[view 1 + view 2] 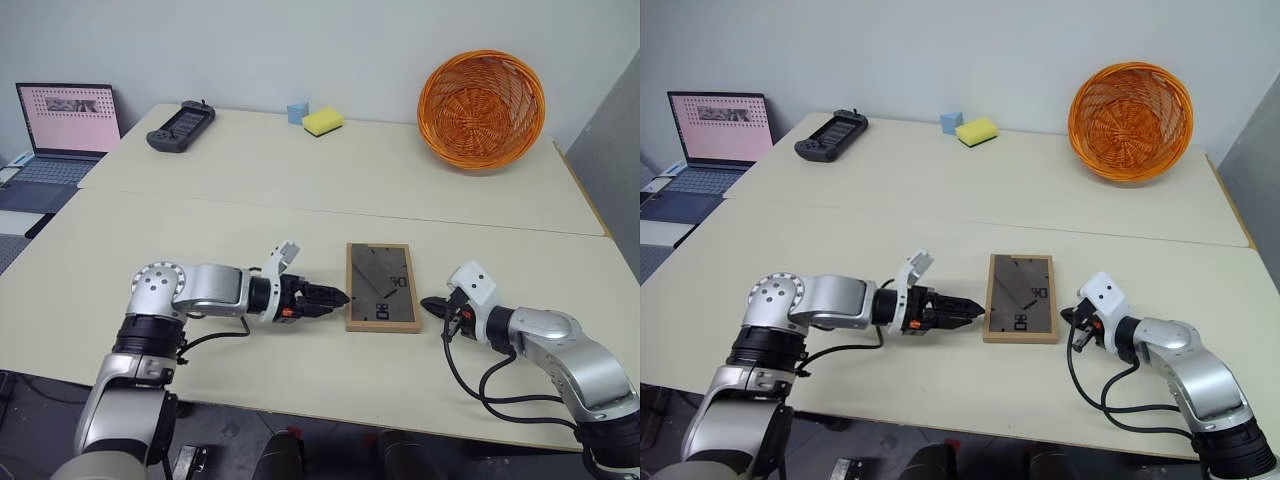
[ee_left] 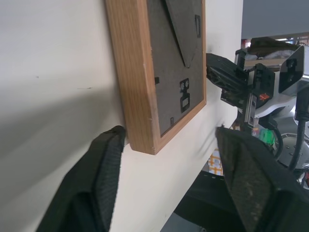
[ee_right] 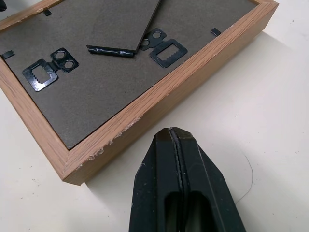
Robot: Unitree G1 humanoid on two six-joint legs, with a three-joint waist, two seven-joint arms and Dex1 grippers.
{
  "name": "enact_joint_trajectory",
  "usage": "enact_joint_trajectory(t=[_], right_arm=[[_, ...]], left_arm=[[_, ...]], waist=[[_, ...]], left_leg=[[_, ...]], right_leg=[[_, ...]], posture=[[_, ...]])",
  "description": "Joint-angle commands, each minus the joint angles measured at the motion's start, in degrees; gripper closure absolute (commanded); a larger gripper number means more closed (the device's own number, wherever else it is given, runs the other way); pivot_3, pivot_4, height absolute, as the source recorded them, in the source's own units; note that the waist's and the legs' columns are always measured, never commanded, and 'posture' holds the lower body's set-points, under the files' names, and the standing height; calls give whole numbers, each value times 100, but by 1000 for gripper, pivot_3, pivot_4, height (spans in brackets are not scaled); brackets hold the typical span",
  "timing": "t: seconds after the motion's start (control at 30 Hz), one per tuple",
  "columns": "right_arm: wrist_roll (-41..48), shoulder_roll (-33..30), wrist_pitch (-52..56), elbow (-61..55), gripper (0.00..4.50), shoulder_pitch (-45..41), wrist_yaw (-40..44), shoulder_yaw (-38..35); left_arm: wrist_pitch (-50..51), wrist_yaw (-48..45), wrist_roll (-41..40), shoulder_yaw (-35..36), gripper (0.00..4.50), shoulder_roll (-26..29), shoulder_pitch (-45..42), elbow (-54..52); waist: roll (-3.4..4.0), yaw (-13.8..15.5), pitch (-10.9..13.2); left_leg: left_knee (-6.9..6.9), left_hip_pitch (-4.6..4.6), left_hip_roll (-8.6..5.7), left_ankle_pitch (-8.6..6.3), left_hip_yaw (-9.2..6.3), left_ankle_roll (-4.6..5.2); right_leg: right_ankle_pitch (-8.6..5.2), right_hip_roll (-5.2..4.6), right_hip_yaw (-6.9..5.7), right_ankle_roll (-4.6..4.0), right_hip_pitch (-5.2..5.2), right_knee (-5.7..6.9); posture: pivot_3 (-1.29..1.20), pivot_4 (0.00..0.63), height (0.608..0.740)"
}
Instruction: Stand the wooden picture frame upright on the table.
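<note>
Your left tool (image 1: 335, 296) lies low over the tabletop (image 1: 200, 220) with its two black fingers spread apart, gripping nothing; its tips point at the left edge of the wooden picture frame (image 1: 381, 287) and sit just beside it. In the left wrist view one finger (image 2: 94, 179) is right at the frame's near corner, though you cannot tell if it touches.

Your right tool (image 1: 430, 304) has its fingers pressed together on nothing, tips aimed at the frame's right edge and just short of it. The right wrist view shows a narrow strip of bare tabletop between the closed fingers (image 3: 181, 188) and the wood.

The frame lies flat on the front slab, between the two tools, dark grey back board facing up, with its prop leg (image 3: 120, 24) and small black hangers (image 3: 166, 48) showing.

Farther back, across the seam, you have a yellow sponge (image 1: 322, 121) beside a small blue block (image 1: 297, 112), a dark handheld controller (image 1: 181, 125), and an orange wicker basket (image 1: 481, 108) tipped on its side. An open laptop (image 1: 60, 135) sits off the far left.
</note>
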Motion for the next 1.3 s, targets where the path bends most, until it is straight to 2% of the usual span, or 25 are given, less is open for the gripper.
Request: enact_joint_trajectory(t=[0.03,0.2,0.4,0.67,1.1,1.3], right_arm=[[-62,28,-177,37,4500,-71,11,0],[-203,171,-405,322,4500,-126,-32,160],[-231,444,-323,296,4500,-335,-92,288],[-186,509,-214,180,4500,-397,-142,318],[-163,440,-133,161,4500,-420,-95,270],[-119,702,-12,115,4500,-630,-203,403]], left_arm=[[-63,29,-128,-22,1181,59,61,-81],[-134,158,-128,-19,1181,48,201,-105],[-296,356,-128,-14,1181,-219,266,-95],[-441,656,-128,54,1181,-399,288,109],[-489,861,-128,14,1181,-339,349,277],[-499,886,-128,-1,1181,-373,263,283]], waist=[[0,0,0],[0,-8,-1],[0,-16,-1],[0,-15,-1],[0,-12,-2],[0,-17,-2]], left_leg=[[0,0,0,0,0,0],[0,1,1,0,1,0],[0,2,3,0,3,0],[0,2,3,0,3,0],[-1,3,2,0,4,0],[-1,4,3,0,4,0]], right_leg=[[0,0,0,0,0,-1],[0,1,1,0,-1,-1],[0,2,2,0,0,-1],[0,2,3,0,0,-1],[0,2,4,0,0,-1],[0,2,4,0,0,-2]], posture=[[0,150,740],[0,150,740],[0,150,740],[0,150,740],[0,150,740],[0,150,740]])
